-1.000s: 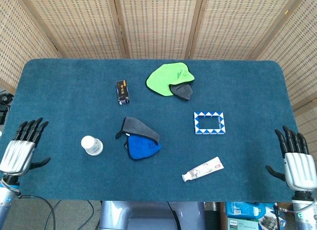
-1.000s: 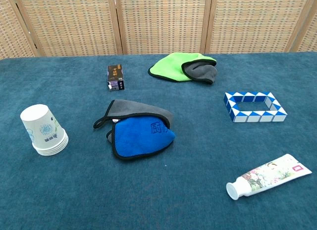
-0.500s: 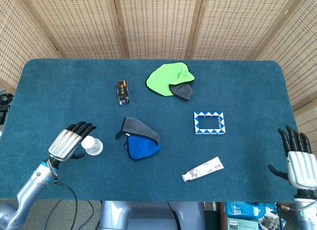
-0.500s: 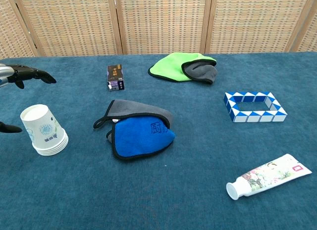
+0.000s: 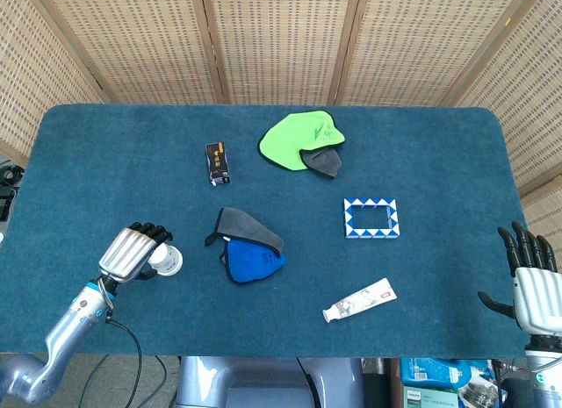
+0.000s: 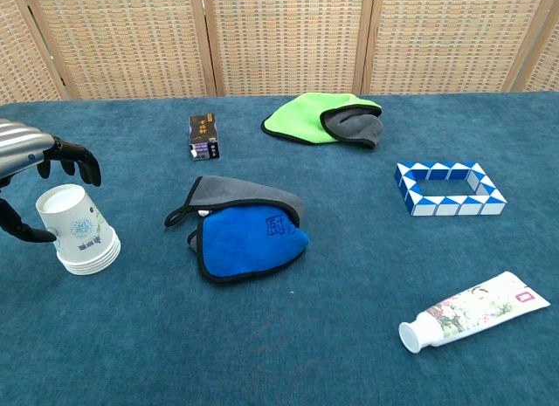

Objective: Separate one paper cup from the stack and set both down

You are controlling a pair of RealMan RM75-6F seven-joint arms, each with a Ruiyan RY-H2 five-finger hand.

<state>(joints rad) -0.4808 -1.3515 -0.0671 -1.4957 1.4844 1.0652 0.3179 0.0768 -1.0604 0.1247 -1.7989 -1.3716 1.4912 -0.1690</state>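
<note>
**Left hand poised over the cup stack**

The stack of paper cups [image 6: 77,230] stands upside down near the left front part of the blue table [image 5: 105,153], flared rims at the bottom, the nested cups not yet separated. The left hand [image 5: 133,250] hangs right at the stack — in the chest view its dark fingers [image 6: 72,159] curve over the top cup and the thumb sits low beside the cup's left side. Whether any of them touches the paper cannot be told; nothing shows the stack lifted or gripped, so the hand reads as spread and empty. From the head view the hand covers part of the stack, with only the white round top peeking out to its right.

The right hand [image 5: 536,285] is well away at the table's right front edge, fingers straight and apart, holding nothing.

Just right of the cups lie a blue cloth [image 6: 247,241] and a gray cloth [image 6: 244,196], overlapping. Farther back are a small dark box [image 6: 204,136] and a green cloth [image 6: 308,116]. On the right side — a blue-and-white frame [image 6: 448,188] and a tube [image 6: 475,312].
</note>
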